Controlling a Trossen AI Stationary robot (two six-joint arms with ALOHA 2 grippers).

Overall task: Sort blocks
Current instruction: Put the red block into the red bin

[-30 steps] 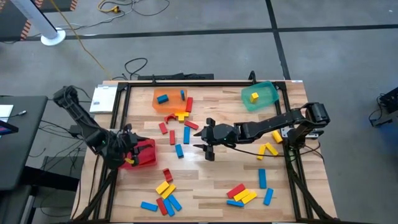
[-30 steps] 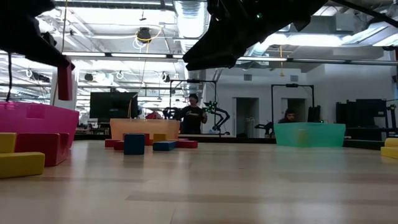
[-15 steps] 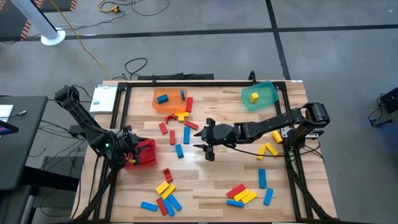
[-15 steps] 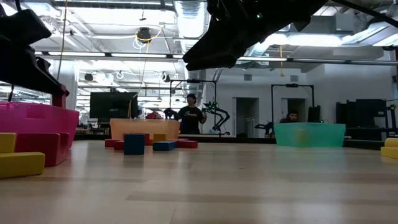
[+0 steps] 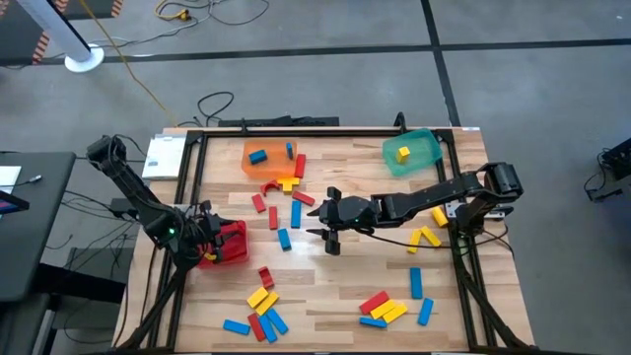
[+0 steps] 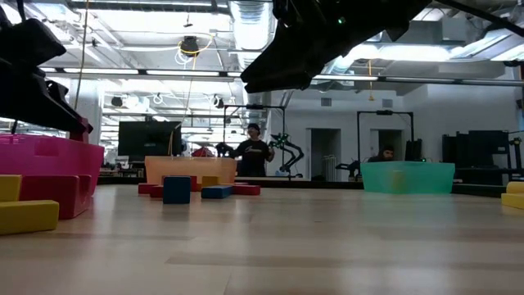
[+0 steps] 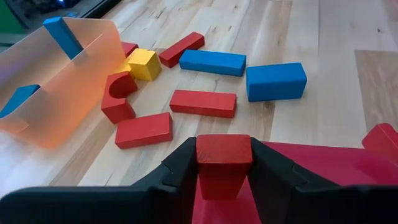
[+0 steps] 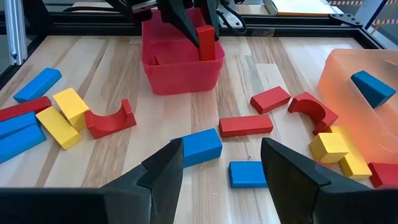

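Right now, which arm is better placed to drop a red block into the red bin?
The left. Its end effector holds a red block directly over the red bin; the right end effector is open, mid-table.

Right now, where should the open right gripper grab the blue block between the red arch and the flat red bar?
Across its long sides at mid-length, right gripper coming straight down: the blue block lies flat on the table with bare wood along both long sides. The left gripper holds a red block over the red bin.
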